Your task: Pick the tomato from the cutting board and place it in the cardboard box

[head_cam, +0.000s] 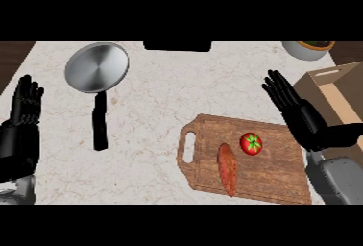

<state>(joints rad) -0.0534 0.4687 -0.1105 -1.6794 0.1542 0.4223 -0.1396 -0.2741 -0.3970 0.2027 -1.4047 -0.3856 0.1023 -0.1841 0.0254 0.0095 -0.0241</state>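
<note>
A red tomato (250, 143) with a green stem lies on the wooden cutting board (276, 168), right of the board's middle. The cardboard box (339, 96) stands open at the right edge, beyond the board's far right corner. My right hand (305, 120) is open, fingers straight and pointing away, just right of the tomato and between it and the box; it touches neither. At the left edge my left hand (21, 120) rests open with fingers up, far from the board.
A long reddish sausage (227, 169) lies on the board left of the tomato. A steel frying pan (97, 67) with a black handle sits at the back left. A bowl (309, 49) stands at the back right, a dark object (177, 46) at the back middle.
</note>
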